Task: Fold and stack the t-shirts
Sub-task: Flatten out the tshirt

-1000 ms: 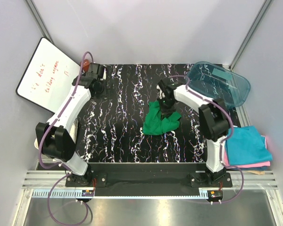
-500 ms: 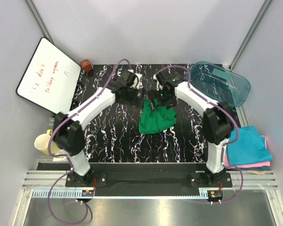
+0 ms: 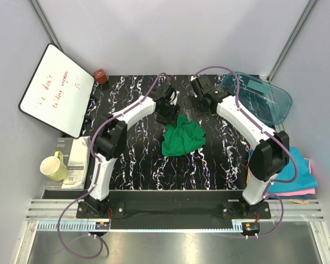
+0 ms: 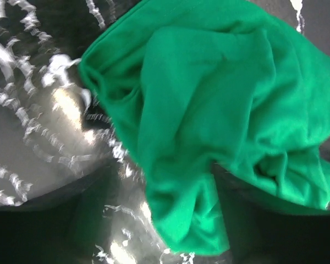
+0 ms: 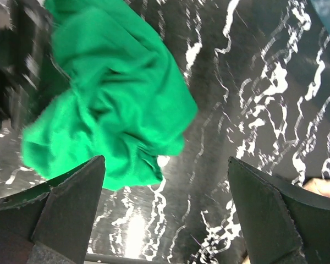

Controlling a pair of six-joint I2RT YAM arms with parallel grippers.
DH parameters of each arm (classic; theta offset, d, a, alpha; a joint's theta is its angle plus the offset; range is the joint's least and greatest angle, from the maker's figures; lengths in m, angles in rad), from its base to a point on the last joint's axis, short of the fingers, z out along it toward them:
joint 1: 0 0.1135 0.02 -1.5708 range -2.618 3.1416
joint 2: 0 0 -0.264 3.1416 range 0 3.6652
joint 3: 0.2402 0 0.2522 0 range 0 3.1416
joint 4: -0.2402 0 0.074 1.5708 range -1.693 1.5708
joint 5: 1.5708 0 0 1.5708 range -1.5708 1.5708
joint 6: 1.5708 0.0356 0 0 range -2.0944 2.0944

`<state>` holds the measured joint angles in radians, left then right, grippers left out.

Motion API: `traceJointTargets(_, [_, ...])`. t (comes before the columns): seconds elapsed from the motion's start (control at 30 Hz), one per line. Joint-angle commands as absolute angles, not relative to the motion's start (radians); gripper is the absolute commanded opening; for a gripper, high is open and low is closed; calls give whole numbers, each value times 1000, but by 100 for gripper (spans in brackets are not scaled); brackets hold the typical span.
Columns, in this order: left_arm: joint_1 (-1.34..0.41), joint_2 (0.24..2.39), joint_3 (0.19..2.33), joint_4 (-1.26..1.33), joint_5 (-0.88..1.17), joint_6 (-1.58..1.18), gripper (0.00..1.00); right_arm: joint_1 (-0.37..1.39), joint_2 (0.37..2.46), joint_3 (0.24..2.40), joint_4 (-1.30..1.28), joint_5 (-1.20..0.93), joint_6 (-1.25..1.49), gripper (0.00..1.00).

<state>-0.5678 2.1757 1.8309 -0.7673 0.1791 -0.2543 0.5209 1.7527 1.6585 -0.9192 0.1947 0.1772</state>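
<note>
Left arm has swung across from the far-left corner, so the left pincer (image 3: 168, 110) now sits at the far-left edge of the green shirt (image 3: 182, 138). The right pincer (image 5: 166, 165) has let the cloth go and backed off toward the far side. Right pincer: fingers spread wide with nothing between them; the shirt lies ahead and to its left, apart from both fingers. Left pincer: its own view is filled with green cloth directly below, and the fingers show only as dark blur, so I cannot tell whether they are spread or pinching. Shirt itself is a crumpled heap on the table (image 3: 132, 159), with deep overlapping folds, one lobe trailing toward the near side, and no clean hem or sleeve showing. Not yet flattened, so folding has not really begun. The folded shirts (image 3: 297, 170) sit well off to the right pincer's rear, teal on top of pink. Risks, as I judge them: the left pincer may close on a bunch of layers instead of one edge, which would lift the cloth as a lump. Both wrists crowd the same far edge and could knock together. A drag across the table could roll the heap tighter.
</note>
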Motion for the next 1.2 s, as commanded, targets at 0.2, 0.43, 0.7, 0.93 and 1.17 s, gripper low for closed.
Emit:
traceJointTargets(0.2, [-583,2125,1947,-750,76,-235,0,456,1721,1626,-934,276,143,100])
traceJointTargets(0.43, [-506,2025,2100,-773,124,-156,0,387,1788,1641,-928,189,175,100])
traceJointTargets(0.7, [-537,1741,1802,-773,181,-127,0,353,1920,1749,-933,100,181,100])
traceJointTargets(0.93, [-529,1474,1419,-777,-38,-230,0,342,2019,1844,-937,-11,189,100])
traceJointTargets(1.17, [-525,1390,1570,-834,-213,-278,0,330,2068,1893,-945,-45,193,100])
